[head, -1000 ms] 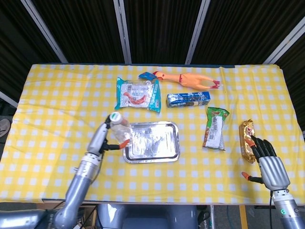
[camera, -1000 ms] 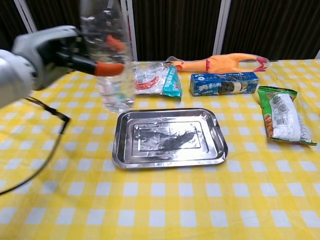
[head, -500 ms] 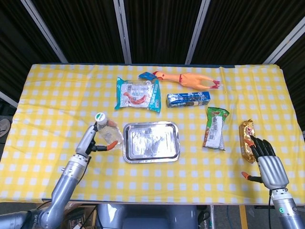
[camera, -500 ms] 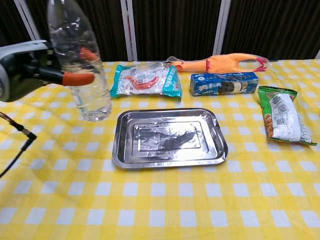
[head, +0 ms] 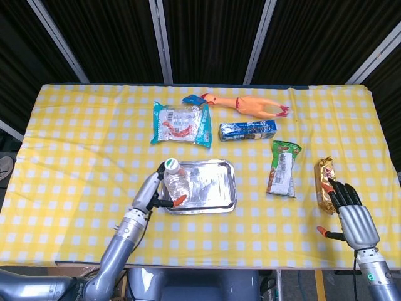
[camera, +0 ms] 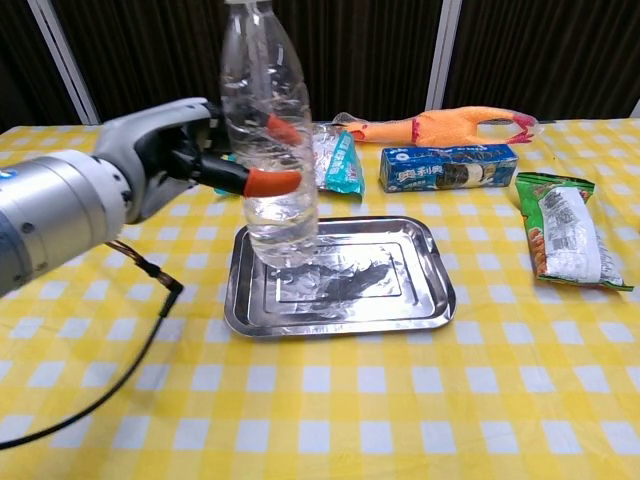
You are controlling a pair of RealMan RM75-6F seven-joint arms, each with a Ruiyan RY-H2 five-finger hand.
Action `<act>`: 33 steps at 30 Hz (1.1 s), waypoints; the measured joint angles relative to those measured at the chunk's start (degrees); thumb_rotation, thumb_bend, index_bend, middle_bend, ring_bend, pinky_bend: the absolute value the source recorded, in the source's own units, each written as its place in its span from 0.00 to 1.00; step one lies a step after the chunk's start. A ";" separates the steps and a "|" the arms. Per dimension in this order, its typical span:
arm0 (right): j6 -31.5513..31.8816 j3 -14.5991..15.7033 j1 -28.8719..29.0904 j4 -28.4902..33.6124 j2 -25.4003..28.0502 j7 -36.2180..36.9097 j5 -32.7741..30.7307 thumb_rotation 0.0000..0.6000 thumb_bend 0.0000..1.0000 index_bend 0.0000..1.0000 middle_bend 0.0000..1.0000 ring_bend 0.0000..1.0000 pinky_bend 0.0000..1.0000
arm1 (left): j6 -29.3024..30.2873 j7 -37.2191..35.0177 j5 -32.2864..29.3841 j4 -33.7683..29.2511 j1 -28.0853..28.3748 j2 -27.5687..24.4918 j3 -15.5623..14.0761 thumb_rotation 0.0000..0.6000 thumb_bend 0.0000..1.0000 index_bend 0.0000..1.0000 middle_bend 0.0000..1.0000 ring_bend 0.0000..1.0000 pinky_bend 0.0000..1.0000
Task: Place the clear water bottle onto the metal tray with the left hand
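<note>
My left hand [camera: 175, 160] [head: 153, 191] grips the clear water bottle [camera: 268, 140] [head: 176, 182] upright by its middle, thumb and fingers wrapped around it. The bottle's base is over the left part of the metal tray [camera: 400, 300] [head: 216, 191]; whether it touches the tray floor I cannot tell. A little water sits in the bottle's lower part. My right hand [head: 351, 213] lies open at the table's front right corner, beside a gold snack packet [head: 324, 182], holding nothing. It does not show in the chest view.
Behind the tray lie a teal snack bag [camera: 335, 155], a blue cookie box [camera: 448, 167] and a rubber chicken [camera: 440, 126]. A green snack packet [camera: 565, 232] lies right of the tray. A black cable [camera: 120, 385] trails from my left arm across the cloth.
My left hand has carried the bottle rightward from beside the tray's left edge to over the tray's left part. The right hand has not moved.
</note>
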State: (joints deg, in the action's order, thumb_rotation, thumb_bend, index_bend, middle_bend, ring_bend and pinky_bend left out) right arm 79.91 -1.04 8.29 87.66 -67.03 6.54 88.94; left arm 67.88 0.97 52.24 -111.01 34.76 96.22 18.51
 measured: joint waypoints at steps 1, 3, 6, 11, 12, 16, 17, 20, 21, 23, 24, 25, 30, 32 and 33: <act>0.03 0.04 -0.01 0.11 0.02 0.05 0.10 1.00 0.05 0.11 0.00 0.02 0.00 | 0.22 -0.43 0.04 -1.09 -0.96 -2.20 -0.05 1.00 0.46 0.46 0.42 0.00 0.09; 0.09 0.10 -0.01 0.30 0.00 -0.07 0.24 1.00 0.05 0.11 0.00 0.02 0.00 | 0.54 -1.44 0.57 -2.62 -2.67 -6.08 -0.22 1.00 0.46 0.46 0.42 0.00 0.09; 0.05 0.20 0.01 0.55 -0.14 -0.74 0.36 1.00 0.05 0.11 0.00 0.02 0.00 | 0.92 -4.71 2.46 -4.64 -6.13 -13.26 -0.58 1.00 0.46 0.46 0.42 0.00 0.09; -0.47 0.22 0.14 0.62 -0.41 -1.39 -0.03 1.00 0.05 0.11 0.00 0.02 0.00 | -0.31 -13.51 5.78 -4.47 -10.57 -20.95 -1.35 1.00 0.46 0.46 0.42 0.00 0.09; -0.53 0.18 0.15 0.59 -0.43 -1.43 -0.17 1.00 0.05 0.11 0.00 0.02 0.00 | -1.00 -14.68 6.07 -3.95 -10.83 -21.22 -1.48 1.00 0.46 0.46 0.42 0.00 0.09; -0.54 0.02 0.13 0.34 -0.33 -0.81 -0.50 1.00 0.05 0.11 0.00 0.02 0.00 | -2.99 -15.45 6.47 -1.13 -9.98 -19.00 -1.71 1.00 0.46 0.46 0.42 0.00 0.09; -0.54 -0.03 0.12 0.23 -0.28 -0.60 -0.60 1.00 0.05 0.11 0.00 0.02 0.00 | -3.16 -15.03 6.37 -0.70 -9.48 -17.89 -1.67 1.00 0.46 0.47 0.42 0.00 0.09; -0.57 -0.10 0.09 -0.11 -0.10 0.16 -0.79 1.00 0.05 0.11 0.00 0.02 0.00 | -3.40 -12.67 5.52 0.56 -7.23 -13.21 -1.28 1.00 0.46 0.47 0.42 0.00 0.09; -0.58 -0.10 0.08 -0.25 -0.04 0.47 -0.79 1.00 0.05 0.11 0.00 0.02 0.00 | -3.36 -11.66 5.13 0.88 -6.43 -11.62 -1.07 1.00 0.46 0.47 0.42 0.00 0.09; -0.62 -0.06 0.10 -0.50 0.02 0.80 -0.69 1.00 0.05 0.11 0.00 0.02 0.00 | -2.99 -8.87 3.99 1.57 -4.45 -7.85 -0.45 1.00 0.46 0.47 0.42 0.00 0.09; -0.68 -0.01 0.11 -0.56 0.04 0.92 -0.64 1.00 0.05 0.11 0.00 0.02 0.00 | -2.67 -7.48 3.41 1.87 -3.63 -6.39 -0.13 1.00 0.46 0.47 0.42 0.00 0.09; -0.65 0.02 0.10 -0.54 0.06 1.03 -0.59 1.00 0.05 0.11 0.00 0.02 0.00 | -2.10 -5.45 2.70 2.31 -2.48 -4.52 0.37 1.00 0.46 0.47 0.42 0.00 0.09; -0.46 0.11 0.02 -0.65 0.24 1.85 -0.40 1.00 0.05 0.11 0.00 0.02 0.00 | 1.75 4.60 -1.39 5.77 3.26 4.78 3.26 1.00 0.46 0.47 0.42 0.00 0.09; -0.59 0.07 0.02 -0.79 0.28 2.17 -0.63 1.00 0.05 0.11 0.00 0.02 0.00 | 3.30 8.40 -2.83 8.39 5.65 8.43 4.36 1.00 0.46 0.47 0.42 0.00 0.09; -0.68 0.04 0.03 -0.91 0.30 2.34 -0.73 1.00 0.05 0.11 0.00 0.02 0.00 | 3.74 9.52 -3.24 9.72 6.49 9.50 4.80 1.00 0.46 0.47 0.42 0.00 0.10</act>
State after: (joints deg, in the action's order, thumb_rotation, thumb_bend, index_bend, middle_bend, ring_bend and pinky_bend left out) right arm 79.23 -1.00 8.32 86.75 -66.74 8.88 88.20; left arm 71.62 10.49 49.00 -101.29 41.25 105.72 23.32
